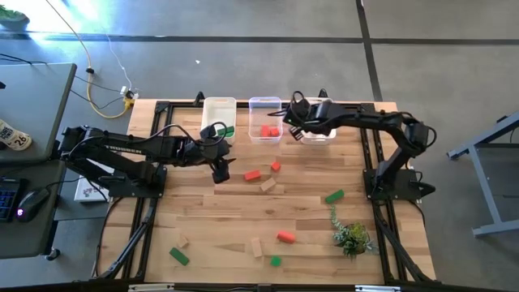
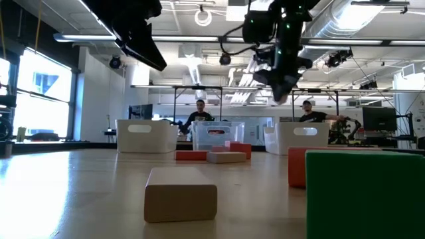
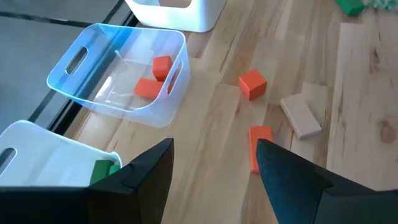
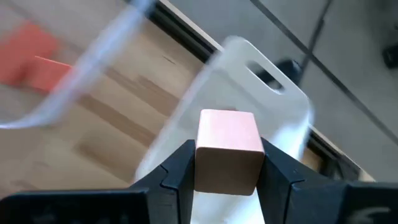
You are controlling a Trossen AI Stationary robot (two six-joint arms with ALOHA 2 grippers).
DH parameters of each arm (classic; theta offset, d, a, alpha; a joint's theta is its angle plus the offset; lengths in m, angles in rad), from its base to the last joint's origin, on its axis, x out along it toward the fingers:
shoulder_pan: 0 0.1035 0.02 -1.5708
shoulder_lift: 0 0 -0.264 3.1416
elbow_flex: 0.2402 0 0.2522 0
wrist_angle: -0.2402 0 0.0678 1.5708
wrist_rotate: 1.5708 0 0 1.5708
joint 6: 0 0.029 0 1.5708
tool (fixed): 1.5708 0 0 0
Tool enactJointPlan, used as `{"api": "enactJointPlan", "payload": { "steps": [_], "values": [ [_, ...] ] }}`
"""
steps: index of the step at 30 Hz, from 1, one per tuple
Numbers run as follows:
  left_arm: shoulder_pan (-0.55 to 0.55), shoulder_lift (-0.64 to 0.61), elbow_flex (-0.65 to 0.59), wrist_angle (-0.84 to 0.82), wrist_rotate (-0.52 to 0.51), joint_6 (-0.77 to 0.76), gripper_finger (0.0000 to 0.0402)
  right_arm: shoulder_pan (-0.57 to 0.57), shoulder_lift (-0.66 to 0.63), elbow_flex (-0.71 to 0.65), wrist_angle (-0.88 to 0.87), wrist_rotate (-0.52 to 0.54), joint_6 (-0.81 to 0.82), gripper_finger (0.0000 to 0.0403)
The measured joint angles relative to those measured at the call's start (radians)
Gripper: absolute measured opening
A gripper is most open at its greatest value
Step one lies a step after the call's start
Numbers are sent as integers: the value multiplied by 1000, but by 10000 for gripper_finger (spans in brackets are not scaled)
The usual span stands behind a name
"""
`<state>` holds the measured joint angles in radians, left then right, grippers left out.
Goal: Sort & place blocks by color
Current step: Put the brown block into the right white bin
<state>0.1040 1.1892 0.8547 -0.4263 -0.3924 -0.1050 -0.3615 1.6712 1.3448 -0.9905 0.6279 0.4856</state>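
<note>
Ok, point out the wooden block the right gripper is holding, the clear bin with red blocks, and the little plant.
wooden block (image 4: 227, 149): right wrist view, front face.
clear bin (image 3: 74, 62): left wrist view, handle wall.
plant (image 1: 352, 237): high view, leaves.

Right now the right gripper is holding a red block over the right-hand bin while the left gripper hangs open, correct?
Not quite: the block in the right gripper is pale natural wood, not red, as the right wrist view shows. It is over the right-hand bin, and the left gripper hangs open.

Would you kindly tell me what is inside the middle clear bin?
The middle clear bin holds two red blocks on its floor. Nothing else shows through its clear walls, and nothing covers it.
</note>
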Motion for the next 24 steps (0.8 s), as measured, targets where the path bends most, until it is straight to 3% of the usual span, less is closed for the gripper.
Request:
{"api": "enactJointPlan", "payload": {
  "steps": [12,17,24],
  "values": [
    [0,0,0,4,0,1,214,-161,5,-85,-6,-219,-90,110],
    [0,0,0,4,0,1,214,-183,5,-85,5,-207,-192,133],
    [0,0,0,3,1,3,214,-188,5,-85,2,-232,-189,184]
  ]
}}
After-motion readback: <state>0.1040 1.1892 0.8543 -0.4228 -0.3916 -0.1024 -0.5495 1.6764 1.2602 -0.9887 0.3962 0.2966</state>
